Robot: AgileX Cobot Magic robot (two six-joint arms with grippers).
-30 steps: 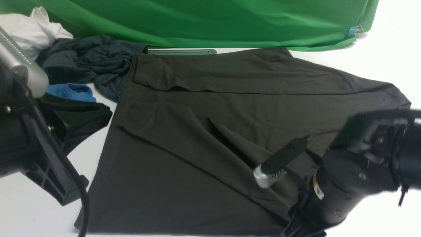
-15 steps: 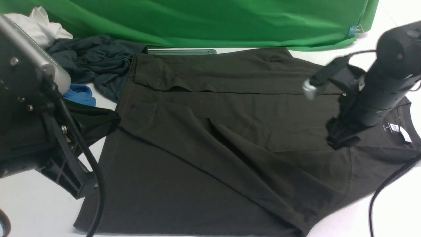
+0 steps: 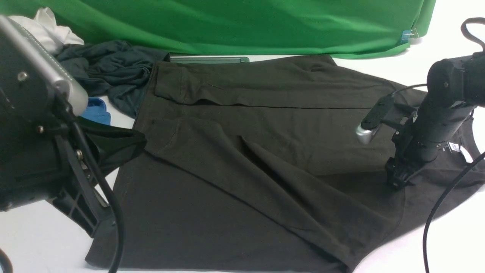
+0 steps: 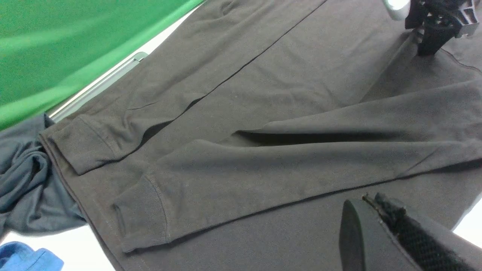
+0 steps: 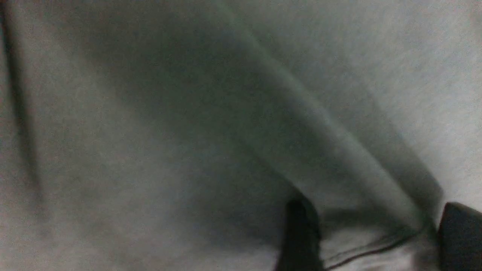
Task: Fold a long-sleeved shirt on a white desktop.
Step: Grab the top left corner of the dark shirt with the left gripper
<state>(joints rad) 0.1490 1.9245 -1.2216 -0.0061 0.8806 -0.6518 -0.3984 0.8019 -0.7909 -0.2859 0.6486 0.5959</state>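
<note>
Two sleeves (image 3: 265,178) are lying folded across the large dark brownish-black knit long-sleeved shirt (image 3: 235,159), which is resting flat on the matte white desktop (image 3: 34,242). Right gripper (image 3: 398,182) is pressing tips-down on the shoulder beside the collar (image 3: 460,149), fingers spread, straddling a raised fold. Left gripper (image 4: 367,203) is hovering near the hem end, fingers pressed together. Judgement: fabric is handling soft, light and limp, so pinching the shoulder and hem edges is advisable.
</note>
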